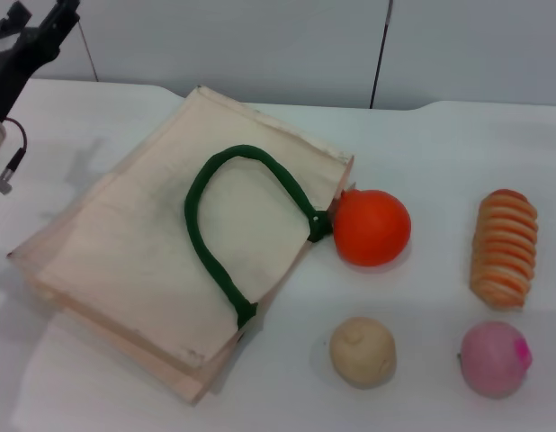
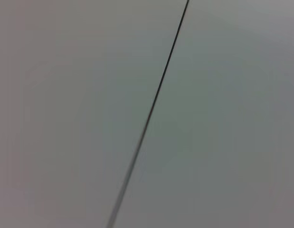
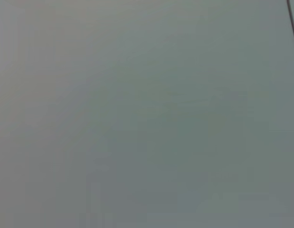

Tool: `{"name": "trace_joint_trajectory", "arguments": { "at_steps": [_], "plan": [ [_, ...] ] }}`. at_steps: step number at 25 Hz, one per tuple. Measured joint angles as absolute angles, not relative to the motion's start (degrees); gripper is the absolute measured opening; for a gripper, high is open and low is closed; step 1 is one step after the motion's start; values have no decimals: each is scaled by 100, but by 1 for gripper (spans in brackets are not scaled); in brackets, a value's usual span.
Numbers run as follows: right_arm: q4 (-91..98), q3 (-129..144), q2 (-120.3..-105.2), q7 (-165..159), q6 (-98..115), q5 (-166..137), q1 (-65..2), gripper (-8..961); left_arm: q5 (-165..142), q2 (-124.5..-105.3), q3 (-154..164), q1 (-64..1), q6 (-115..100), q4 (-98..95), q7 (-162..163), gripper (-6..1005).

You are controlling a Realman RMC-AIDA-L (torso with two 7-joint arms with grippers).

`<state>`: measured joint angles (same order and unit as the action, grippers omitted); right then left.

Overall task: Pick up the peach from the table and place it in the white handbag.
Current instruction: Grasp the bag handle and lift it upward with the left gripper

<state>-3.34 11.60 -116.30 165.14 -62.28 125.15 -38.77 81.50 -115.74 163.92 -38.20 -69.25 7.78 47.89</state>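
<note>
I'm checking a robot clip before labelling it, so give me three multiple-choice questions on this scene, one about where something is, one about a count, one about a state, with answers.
1. Where does the peach lie?
A. inside the handbag
B. on the table at the near right, right of the beige ball
C. on top of the orange ball

2. How many loose items lie on the table right of the handbag?
A. two
B. three
C. four

3. What state is the handbag in?
A. lying flat
B. standing upright
C. held up by a gripper

Answers: 1 B, the peach sits beside the beige ball in the head view. 2 C, peach, beige ball, orange ball and a ridged striped piece. 3 A, it lies flat with its green handle on top; the left arm is up at the far left, touching nothing.
</note>
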Motion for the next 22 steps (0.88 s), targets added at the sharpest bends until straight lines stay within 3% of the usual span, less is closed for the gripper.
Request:
{"name": "trace_joint_trajectory", "arguments": {
  "at_steps": [6, 10, 15, 22],
  "plan": [
    [-334, 1157, -11620, 16509, -6212, 12515, -3875, 890, 6268, -11536, 16402, -4211, -7178, 2236, 7030, 890],
    [-334, 1160, -11619, 16507, -6209, 12516, -3875, 890, 4996, -11406, 16401, -4498, -7620, 2987, 8174, 890],
    [-334, 1160, -11619, 16500, -6206, 12515, -3876, 890, 3446, -11236, 16404, -4902, -8076, 3561, 9006, 889],
    [-334, 1160, -11619, 16492, -6204, 12515, -3902, 889, 1466, -11184, 16409, -5529, -8200, 3649, 9307, 889]
  ]
}}
